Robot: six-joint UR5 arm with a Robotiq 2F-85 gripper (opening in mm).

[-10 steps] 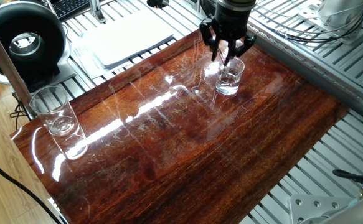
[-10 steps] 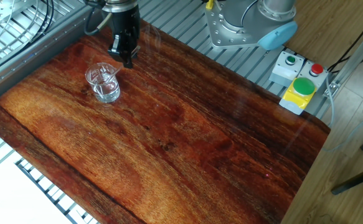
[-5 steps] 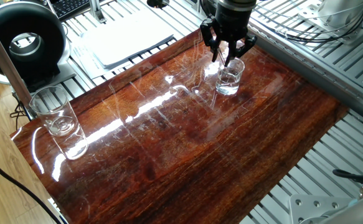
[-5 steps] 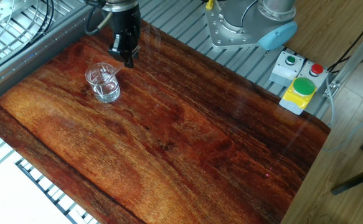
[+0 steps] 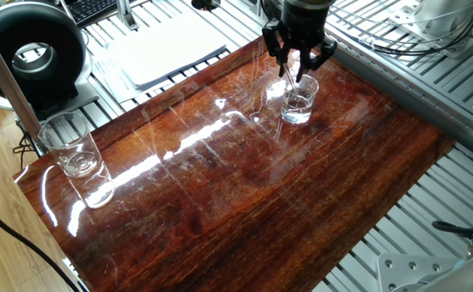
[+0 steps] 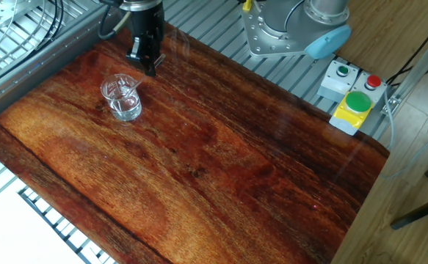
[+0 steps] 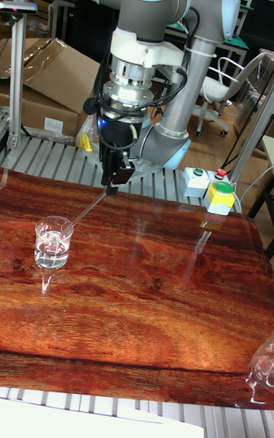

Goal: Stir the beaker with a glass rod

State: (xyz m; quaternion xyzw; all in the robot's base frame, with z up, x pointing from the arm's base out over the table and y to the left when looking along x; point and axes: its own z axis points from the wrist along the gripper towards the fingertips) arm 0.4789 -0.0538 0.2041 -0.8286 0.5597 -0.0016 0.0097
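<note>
The small clear beaker (image 5: 299, 102) (image 6: 122, 97) (image 7: 53, 242) stands upright on the wooden tabletop (image 5: 244, 186), with a little clear liquid in it. My gripper (image 5: 299, 58) (image 6: 150, 64) (image 7: 114, 184) hangs just above and beside it, partly open at the upper end of the thin glass rod (image 7: 85, 212) (image 6: 133, 86). The rod slants down from the fingertips, and its lower end rests inside the beaker. In the one fixed view the rod is only a faint line.
A taller glass tumbler (image 5: 71, 146) (image 7: 262, 368) stands at the board's other end. Off the board are a black round device (image 5: 32, 53), a white sheet (image 5: 167, 47), the robot base (image 6: 294, 29) and a button box (image 6: 353, 103) (image 7: 214, 196). Metal slats surround the board.
My gripper has risen slightly and shifted a little toward the board's far edge, taking the rod's top with it. The beaker has not moved.
</note>
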